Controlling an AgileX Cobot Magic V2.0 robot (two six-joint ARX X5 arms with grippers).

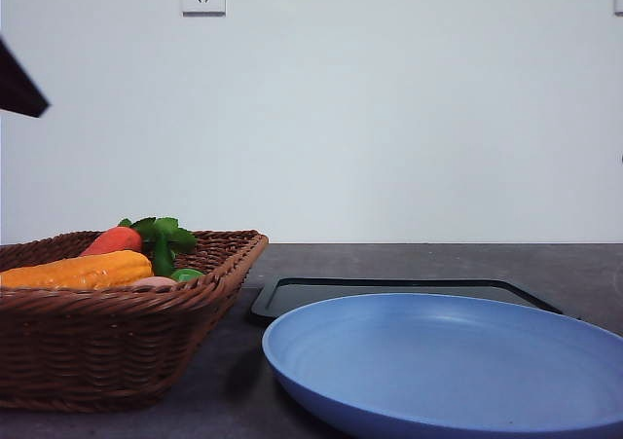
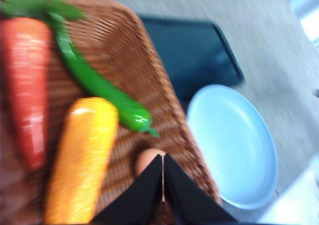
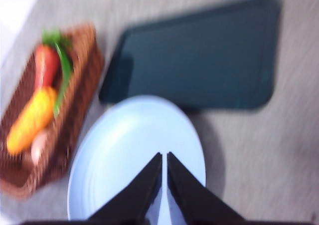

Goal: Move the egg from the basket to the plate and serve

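The pinkish-brown egg [image 2: 146,160] lies in the brown wicker basket [image 2: 149,70] beside a yellow corn cob. My left gripper [image 2: 163,156] hangs above the basket, shut and holding nothing, with its tips right at the egg's edge. In the front view the egg [image 1: 154,281] just peeks over the rim of the basket [image 1: 117,342] at the left. The blue plate [image 1: 438,371] sits to the right of the basket, empty. Shut and empty too, my right gripper [image 3: 164,155] hovers over the plate [image 3: 124,150]. The basket [image 3: 75,115] and egg [image 3: 38,145] lie to its side.
The basket also holds an orange-red carrot [image 2: 25,80], a long green pepper [image 2: 99,85] and the corn cob [image 2: 82,160]. A flat black tray [image 1: 389,293] lies behind the plate on the grey table. A dark part of the left arm [image 1: 18,89] shows at the upper left.
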